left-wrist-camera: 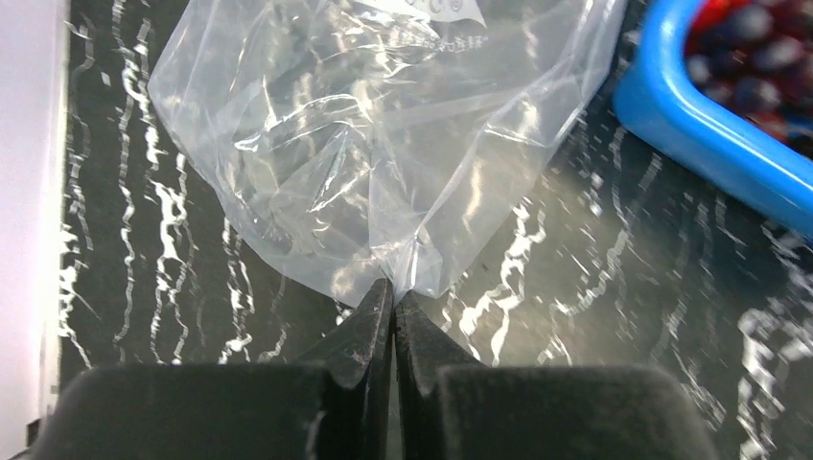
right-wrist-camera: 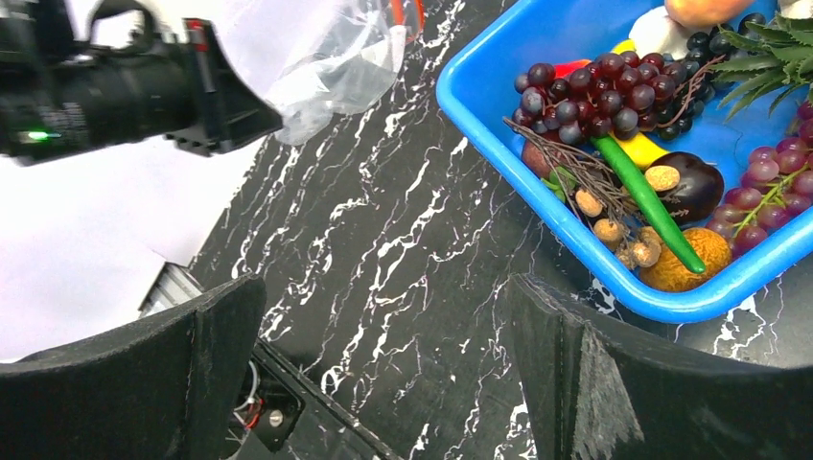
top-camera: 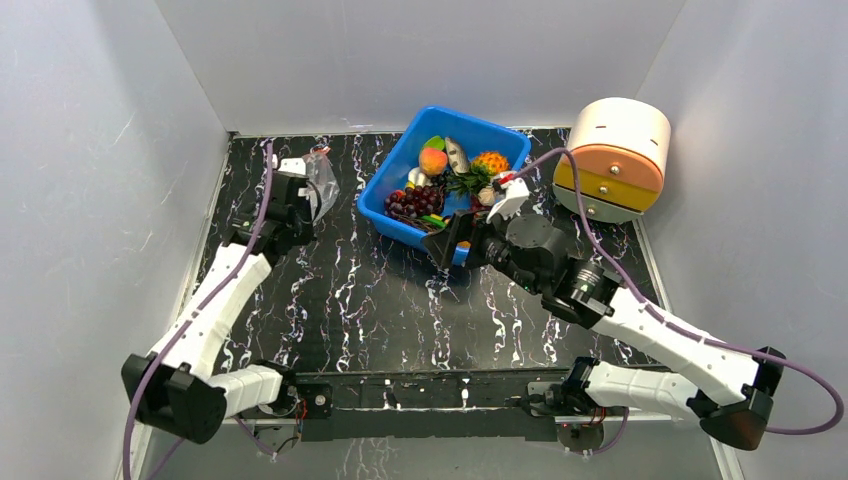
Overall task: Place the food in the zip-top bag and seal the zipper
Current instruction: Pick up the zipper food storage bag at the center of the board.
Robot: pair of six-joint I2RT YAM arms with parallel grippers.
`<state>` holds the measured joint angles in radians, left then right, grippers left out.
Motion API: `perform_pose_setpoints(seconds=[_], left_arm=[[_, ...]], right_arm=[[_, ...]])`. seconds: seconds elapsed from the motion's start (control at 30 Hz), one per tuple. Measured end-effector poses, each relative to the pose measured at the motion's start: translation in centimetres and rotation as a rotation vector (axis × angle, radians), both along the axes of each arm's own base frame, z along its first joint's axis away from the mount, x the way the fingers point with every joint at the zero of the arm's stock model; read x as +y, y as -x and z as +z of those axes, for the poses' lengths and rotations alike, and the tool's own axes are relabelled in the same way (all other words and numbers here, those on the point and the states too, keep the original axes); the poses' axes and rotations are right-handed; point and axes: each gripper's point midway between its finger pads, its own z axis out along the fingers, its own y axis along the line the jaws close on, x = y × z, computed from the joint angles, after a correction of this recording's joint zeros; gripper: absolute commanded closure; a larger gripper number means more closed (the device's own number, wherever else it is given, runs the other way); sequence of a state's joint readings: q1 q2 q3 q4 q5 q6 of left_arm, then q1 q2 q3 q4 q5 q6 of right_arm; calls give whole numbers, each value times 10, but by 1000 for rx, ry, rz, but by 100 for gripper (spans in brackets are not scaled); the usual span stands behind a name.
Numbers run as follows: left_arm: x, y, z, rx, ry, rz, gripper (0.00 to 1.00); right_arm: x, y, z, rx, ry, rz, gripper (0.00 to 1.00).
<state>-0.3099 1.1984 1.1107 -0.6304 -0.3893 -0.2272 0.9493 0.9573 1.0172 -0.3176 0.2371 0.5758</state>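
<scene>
The clear crinkly zip-top bag (left-wrist-camera: 383,144) is held up over the far left of the black marble table (top-camera: 340,290). My left gripper (left-wrist-camera: 394,287) is shut on the bag's near edge, pinching a fold of plastic. A bit of the orange-red zipper (right-wrist-camera: 393,13) shows at the bag's far end. The food sits in the blue bin: a peach (top-camera: 433,160), a pineapple (top-camera: 490,162) and dark grape bunches (right-wrist-camera: 585,91), with other small pieces. My right gripper (right-wrist-camera: 383,287) hovers open over the table just left of the bin's near corner, with nothing between its fingers.
The blue bin (top-camera: 395,165) stands at the back centre. A round white, orange and yellow drawer unit (top-camera: 612,158) stands at the back right. White walls close in the table on three sides.
</scene>
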Motion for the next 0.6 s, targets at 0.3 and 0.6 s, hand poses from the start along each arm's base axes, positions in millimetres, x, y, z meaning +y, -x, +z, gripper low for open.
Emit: perform_pose_setpoints(seconds=[0.3, 0.6], left_arm=[[-30, 53, 30, 17, 226, -121, 100], [-68, 93, 53, 26, 448, -295, 100]], right_arm=[[26, -12, -11, -24, 38, 49, 19], [73, -24, 12, -84, 25, 171, 41]])
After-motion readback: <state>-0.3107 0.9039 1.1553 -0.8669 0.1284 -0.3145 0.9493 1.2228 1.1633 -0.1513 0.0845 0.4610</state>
